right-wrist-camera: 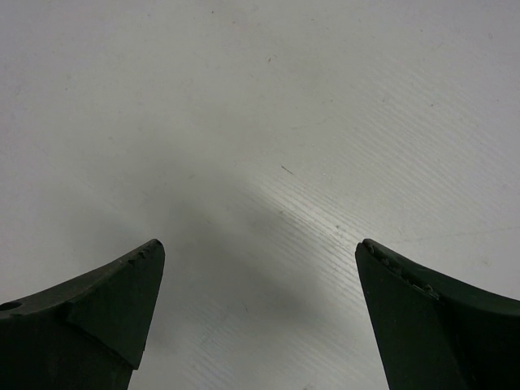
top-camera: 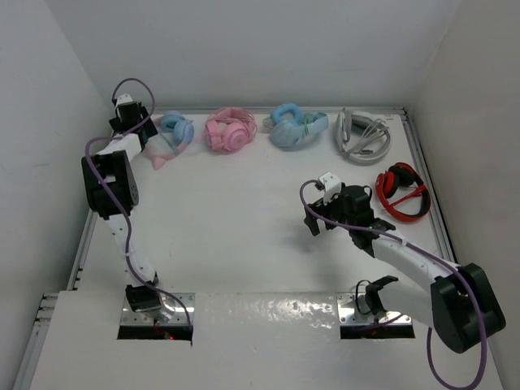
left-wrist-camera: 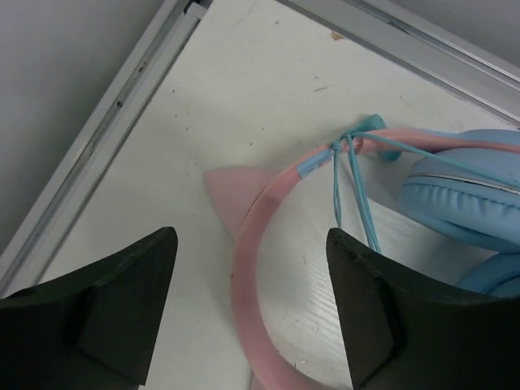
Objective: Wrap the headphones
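Left gripper (left-wrist-camera: 251,240) jaws wide, gripping nothing, above headphones (left-wrist-camera: 455,191) at far-left corner of table (top-camera: 244,211); thin blue cable (left-wrist-camera: 357,191) looped round pink headband (left-wrist-camera: 253,236). Right gripper (right-wrist-camera: 260,248) jaws wide, mid-table.

Item: headphones (top-camera: 172,134), over-ear, with a thin cord attached.
Headband: the headband (left-wrist-camera: 248,244) is pink, a smooth curved arc lying flat on the white counter (left-wrist-camera: 268,73); it turns light blue near the cups.
Cat ear: one pink triangular cat ear (left-wrist-camera: 226,191) juts from the outer side of the band and lies flat on the surface.
Ear cups: the ear cups (left-wrist-camera: 463,199) are light blue, round and padded, and rest side by side.
Cable: the cable (left-wrist-camera: 356,191) is thin and light blue. It is cinched round the band at the blue section, with strands running along the band and two trailing loose.
Position: far left corner of the counter, close to both edges.
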### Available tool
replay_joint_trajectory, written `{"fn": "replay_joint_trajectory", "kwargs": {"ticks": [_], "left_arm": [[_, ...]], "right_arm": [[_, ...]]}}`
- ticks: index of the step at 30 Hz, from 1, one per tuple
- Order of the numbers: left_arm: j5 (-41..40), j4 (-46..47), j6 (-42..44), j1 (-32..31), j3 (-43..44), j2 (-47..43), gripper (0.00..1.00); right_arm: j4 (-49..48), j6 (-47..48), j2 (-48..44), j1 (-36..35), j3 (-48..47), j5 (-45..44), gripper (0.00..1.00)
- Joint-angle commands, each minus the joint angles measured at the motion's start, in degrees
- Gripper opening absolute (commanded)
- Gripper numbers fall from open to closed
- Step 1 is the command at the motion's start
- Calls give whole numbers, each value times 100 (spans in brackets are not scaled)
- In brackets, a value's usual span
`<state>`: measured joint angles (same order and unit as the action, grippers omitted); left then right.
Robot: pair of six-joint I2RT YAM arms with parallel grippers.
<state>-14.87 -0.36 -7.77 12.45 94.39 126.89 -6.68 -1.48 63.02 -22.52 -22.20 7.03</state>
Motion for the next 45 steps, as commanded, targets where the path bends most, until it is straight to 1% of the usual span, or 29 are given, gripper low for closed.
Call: {"fn": "replay_joint_trajectory", "kwargs": {"ticks": [1,4,7,9,10,11,12,13,14,16,17,18,19,20,21,22,23,24,26,27,28,29,30,32,33,34,36,39,45], "left_arm": [[28,-42,21,91,168,-190,72],[20,-324,-14,91,89,-489,73],[-7,-561,-49,100,-60,-981,74],[54,-667,-14,91,-402,-1569,75],[168,-684,38,91,-734,-1780,74],[212,-667,195,91,-929,-2278,74],[248,-615,310,91,-1183,-2552,73],[326,-493,494,109,-1708,-2816,73],[466,-483,1000,100,-1948,-3341,73],[887,-779,1460,109,-2588,-3792,73],[968,-921,1828,109,-2766,-4195,72],[951,-1052,1945,100,-2968,-4381,73],[873,-1202,2042,109,-3397,-4540,73],[820,-1255,2243,109,-3601,-4846,72],[715,-1291,2332,100,-3829,-4997,71],[679,-1265,2420,109,-4293,-5147,71],[653,-1213,2568,109,-4524,-5444,71],[626,-1151,2631,109,-4987,-5603,71],[556,-897,2737,109,-5411,-6043,70],[451,-748,2728,100,-5857,-6219,69],[389,-407,2711,109,-6105,-6621,69],[310,-212,2693,100,-6604,-6825,69],[301,147,2676,109,-6774,-7236,68],[353,54,2448,109,-6906,-7633,70],[562,54,2464,109,-7003,-8027,72],[695,54,2630,109,-7074,-8222,73],[732,106,2640,109,-7259,-8609,76],[696,98,2649,100,-7373,-8848,76],[415,115,2605,100,-7365,-8814,76]], "right_arm": [[-27,42,-159,11,-224,53,99],[35,7,-264,11,-215,150,99],[87,-63,-361,11,-215,71,99],[193,-177,-396,11,-259,-43,99],[289,-247,-387,11,-285,-191,99],[342,-526,-396,11,-329,-280,99],[360,-747,-396,11,-329,-377,99],[386,-923,-422,11,-321,-491,99],[421,-1142,-483,11,-286,-500,99],[465,-1389,-615,11,-189,-518,99],[466,-1478,-703,11,-41,-579,99],[466,-1574,-921,11,48,-658,99],[509,-1784,-1054,20,136,-685,99],[518,-1856,-1177,20,319,-920,99],[553,-1926,-1448,20,417,-1018,99],[632,-2066,-1590,20,496,-1106,99],[650,-2128,-1731,20,654,-1229,99],[711,-2198,-2011,20,725,-1265,99],[1027,-2366,-2285,20,883,-1353,99],[1185,-2410,-2547,20,945,-1388,99],[1247,-2488,-2689,20,1102,-1458,99],[1257,-2576,-2829,20,1129,-1493,99],[1552,-2586,-3127,11,1121,-1485,99],[1678,-2577,-3462,20,1226,-1494,99],[1739,-2621,-3786,20,1322,-1563,99],[1766,-2656,-3954,20,1367,-1642,99],[1941,-2831,-4227,20,1420,-2010,99],[2204,-3077,-4649,20,1490,-2441,99],[2522,-3271,-5238,20,1560,-2837,99]]}}
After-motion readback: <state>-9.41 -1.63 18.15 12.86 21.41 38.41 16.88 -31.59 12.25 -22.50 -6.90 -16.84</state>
